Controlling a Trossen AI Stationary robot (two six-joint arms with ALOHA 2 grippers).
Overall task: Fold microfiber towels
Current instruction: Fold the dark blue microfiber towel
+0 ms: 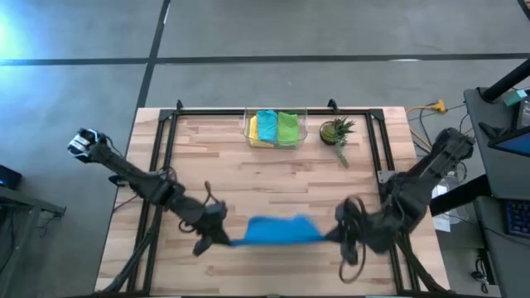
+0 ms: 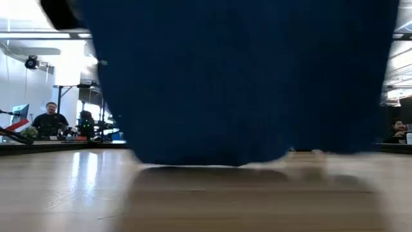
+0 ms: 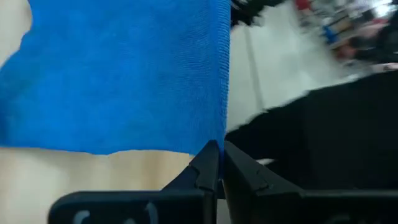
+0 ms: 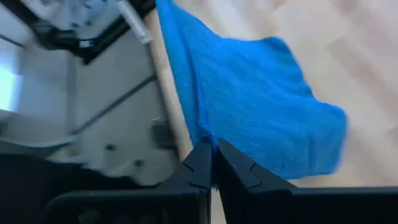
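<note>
Blue microfiber towel (image 1: 280, 230) held stretched between both grippers above the tabletop (image 1: 248, 174).
Left gripper (image 1: 220, 235) and right gripper (image 1: 341, 233): jaws pinching opposite towel edges.

Towel (image 1: 277, 230) stretched between two claws at lower centre of high view, over front part of surface (image 1: 248, 178). Left claw (image 1: 224, 237) at towel's left end, right claw (image 1: 335, 235) at its right end. Container (image 1: 251, 132) at upper centre, near back edge of surface, other towels (image 1: 277, 127) inside. Potted plant (image 1: 335, 132) just right of container. In low view towel fills upper middle of frame, person (image 2: 50, 119) at far left behind surface
</note>
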